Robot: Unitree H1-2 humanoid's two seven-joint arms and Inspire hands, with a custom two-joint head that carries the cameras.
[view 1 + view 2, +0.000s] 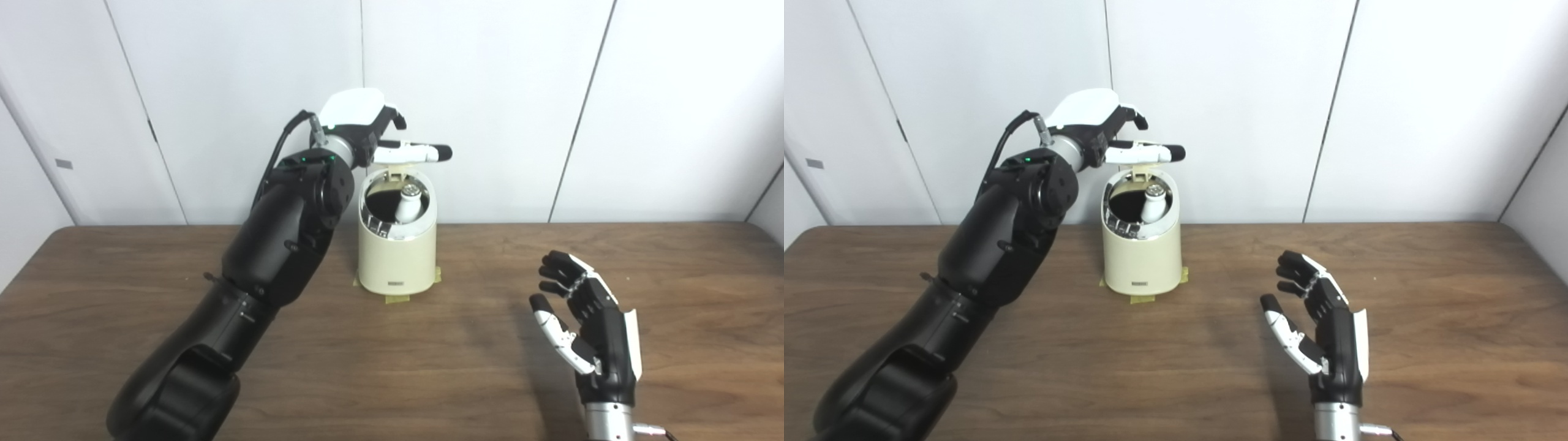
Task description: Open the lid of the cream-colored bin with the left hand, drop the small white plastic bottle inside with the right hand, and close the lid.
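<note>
The bin (397,260) is cream, its inside dark, with yellowish tape (396,299) at its foot. The bottle (409,205) in it is white with a silvery cap. Both the left hand (367,131) and right hand (591,324) are black and white. The table (429,367) is dark brown wood grain; the wall (490,92) is white.

Brown wooden table (465,367), white panelled wall (490,92)
</note>
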